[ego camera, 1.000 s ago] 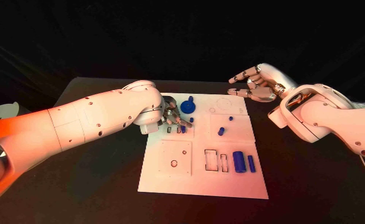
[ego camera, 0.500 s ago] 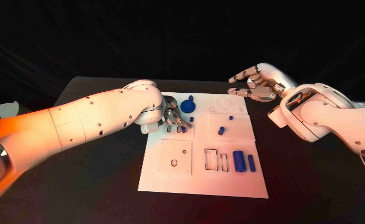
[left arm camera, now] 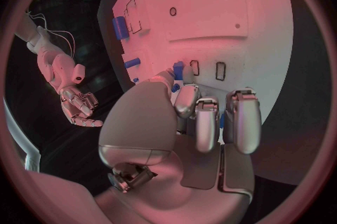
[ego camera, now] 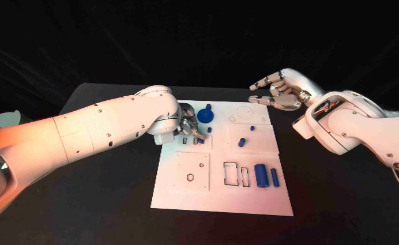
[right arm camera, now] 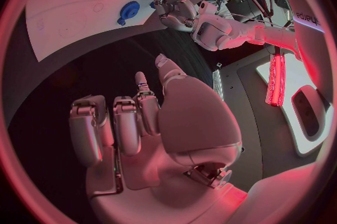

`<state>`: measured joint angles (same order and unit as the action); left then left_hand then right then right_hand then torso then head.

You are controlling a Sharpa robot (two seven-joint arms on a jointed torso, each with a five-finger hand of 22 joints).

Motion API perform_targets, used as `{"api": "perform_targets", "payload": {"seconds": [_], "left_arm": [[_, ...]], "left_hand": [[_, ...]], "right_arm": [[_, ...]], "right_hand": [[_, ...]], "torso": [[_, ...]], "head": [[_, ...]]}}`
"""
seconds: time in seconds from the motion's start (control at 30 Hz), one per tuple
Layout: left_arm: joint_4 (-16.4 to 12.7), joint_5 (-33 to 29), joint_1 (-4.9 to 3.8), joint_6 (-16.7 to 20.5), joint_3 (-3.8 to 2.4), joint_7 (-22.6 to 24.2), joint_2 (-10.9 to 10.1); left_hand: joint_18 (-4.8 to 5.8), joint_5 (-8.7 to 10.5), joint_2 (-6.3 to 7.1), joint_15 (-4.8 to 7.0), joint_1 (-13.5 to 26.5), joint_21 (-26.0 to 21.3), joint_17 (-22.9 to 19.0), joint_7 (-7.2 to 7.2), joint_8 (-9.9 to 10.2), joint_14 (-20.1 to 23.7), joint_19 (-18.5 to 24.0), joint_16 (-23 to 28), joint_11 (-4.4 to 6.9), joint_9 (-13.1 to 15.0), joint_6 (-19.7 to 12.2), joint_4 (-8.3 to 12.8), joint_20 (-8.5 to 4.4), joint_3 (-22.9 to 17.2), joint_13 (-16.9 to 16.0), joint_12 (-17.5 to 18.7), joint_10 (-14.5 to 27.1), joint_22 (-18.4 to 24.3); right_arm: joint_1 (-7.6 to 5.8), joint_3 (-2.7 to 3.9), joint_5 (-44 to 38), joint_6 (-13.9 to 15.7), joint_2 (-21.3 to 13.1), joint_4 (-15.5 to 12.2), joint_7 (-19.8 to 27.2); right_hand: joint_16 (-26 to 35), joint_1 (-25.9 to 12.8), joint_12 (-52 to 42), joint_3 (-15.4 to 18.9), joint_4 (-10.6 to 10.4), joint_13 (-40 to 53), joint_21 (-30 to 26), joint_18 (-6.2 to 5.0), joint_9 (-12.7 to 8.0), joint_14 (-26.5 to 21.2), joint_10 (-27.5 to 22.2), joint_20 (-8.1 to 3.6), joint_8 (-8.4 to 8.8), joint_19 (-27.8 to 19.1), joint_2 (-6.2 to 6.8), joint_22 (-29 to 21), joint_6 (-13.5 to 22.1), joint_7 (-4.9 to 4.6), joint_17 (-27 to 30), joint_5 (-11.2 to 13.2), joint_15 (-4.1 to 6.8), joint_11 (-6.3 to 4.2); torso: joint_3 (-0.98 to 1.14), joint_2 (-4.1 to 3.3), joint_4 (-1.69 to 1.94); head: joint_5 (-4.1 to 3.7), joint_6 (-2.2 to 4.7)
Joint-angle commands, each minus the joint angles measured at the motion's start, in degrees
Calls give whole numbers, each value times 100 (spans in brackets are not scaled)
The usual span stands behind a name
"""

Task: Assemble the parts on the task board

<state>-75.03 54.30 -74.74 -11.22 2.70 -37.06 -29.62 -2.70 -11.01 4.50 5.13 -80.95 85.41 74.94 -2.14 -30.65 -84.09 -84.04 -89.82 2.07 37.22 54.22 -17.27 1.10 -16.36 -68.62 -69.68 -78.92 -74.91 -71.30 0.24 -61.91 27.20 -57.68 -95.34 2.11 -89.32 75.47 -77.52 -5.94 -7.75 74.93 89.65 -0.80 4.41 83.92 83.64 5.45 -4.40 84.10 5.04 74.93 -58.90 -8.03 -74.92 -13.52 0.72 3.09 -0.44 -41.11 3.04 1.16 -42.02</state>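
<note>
Blue and small, the peg [left arm camera: 178, 71] sits right at the tips of your left hand [ego camera: 184, 130], pinched between the thumb and a finger, low over the white task board [ego camera: 218, 196]. It looks light, hard and smooth, so it may slip or tip; hold it by its sides, near the top. 2 little slots [left arm camera: 208, 69] lie just past those fingertips, and the peg likely goes in one. The blue gear [ego camera: 206, 116] stands a bit beyond your left hand. Your right hand [ego camera: 280, 96] hangs off the board's far corner, well away from your left hand, most fingers curled in and holding nothing.
</note>
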Motion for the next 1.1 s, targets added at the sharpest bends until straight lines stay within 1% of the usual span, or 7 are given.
{"api": "perform_targets", "payload": {"seconds": [0.03,0.13,0.2,0.3,0.53,0.77,1.1], "left_arm": [[-19,-39,16,30,10,29,1],[-55,-119,17,89,7,48,-27],[-90,-154,17,143,2,58,-52],[-148,-195,18,229,-7,75,-96],[-414,-76,21,594,-23,201,-277],[-621,237,45,756,-12,215,-410],[-573,618,89,701,6,6,-438]], "left_hand": [[50,-254,140,1,-47,-37,1506,-4,26,-591,-127,-18,-18,77,-32,484,-4,-829,15,12,-6,-543],[49,-437,422,-13,193,-54,1506,-31,-19,-591,-120,-18,-48,243,-61,611,46,-1517,35,45,-22,-526],[45,-463,440,-28,232,-56,1506,-34,-28,-591,-120,-18,-47,271,-63,639,36,-1615,39,51,-23,-524],[42,-502,568,-51,484,-66,1506,-43,-70,-591,-119,-18,-39,420,-81,814,41,-2018,49,67,-37,-520],[46,-553,645,-38,621,-61,1506,-51,-96,-591,-130,-18,-44,528,-75,1010,40,-2253,76,98,-40,-541],[52,-555,657,-38,641,-47,1506,-55,-104,-591,-144,-18,-45,558,-63,1070,39,-2321,89,111,-42,-570],[48,-555,650,-39,657,-56,1506,-59,-106,-591,-137,-18,-48,577,-58,1103,38,-2371,89,112,-46,-555]], "right_arm": [[9,0,-14,-79,13,8,23],[13,0,11,-100,21,16,36],[15,1,23,-106,26,22,44],[16,1,33,-112,29,29,50],[17,1,45,-106,35,48,58],[17,1,50,-92,31,67,63],[17,1,7,-46,14,57,51]], "right_hand": [[19,-17,19,28,4,722,-14,57,2,569,-25,-17,18,533,-18,1417,-39,3,-1358,-34,18,6],[20,-30,20,39,-10,720,-15,56,1,569,-25,-18,19,533,-30,1416,-40,4,-1356,-41,20,5],[21,-39,22,46,-20,719,-16,56,1,569,-25,-19,19,531,-38,1414,-41,4,-1356,-41,20,5],[21,-42,19,48,-24,720,-16,56,1,569,-23,-19,19,531,-41,1413,-41,4,-1355,-42,20,5],[21,-65,19,69,-48,720,-17,55,1,569,-22,-20,21,530,-54,1412,-42,5,-1356,-42,22,4],[28,-76,24,98,-80,714,-22,53,-1,567,-24,-24,24,525,-84,1403,-43,9,-1345,-127,25,0],[35,-86,45,118,-93,701,-30,49,-1,564,-35,-25,26,516,-82,1388,-42,9,-1333,-157,26,0]], "torso": [[1,2,2],[4,3,5],[6,4,4],[7,4,7],[5,-1,10],[1,0,8],[-2,0,4]], "head": [[-2,5],[8,17],[4,15],[2,22],[-5,44],[-8,42],[11,46]]}}
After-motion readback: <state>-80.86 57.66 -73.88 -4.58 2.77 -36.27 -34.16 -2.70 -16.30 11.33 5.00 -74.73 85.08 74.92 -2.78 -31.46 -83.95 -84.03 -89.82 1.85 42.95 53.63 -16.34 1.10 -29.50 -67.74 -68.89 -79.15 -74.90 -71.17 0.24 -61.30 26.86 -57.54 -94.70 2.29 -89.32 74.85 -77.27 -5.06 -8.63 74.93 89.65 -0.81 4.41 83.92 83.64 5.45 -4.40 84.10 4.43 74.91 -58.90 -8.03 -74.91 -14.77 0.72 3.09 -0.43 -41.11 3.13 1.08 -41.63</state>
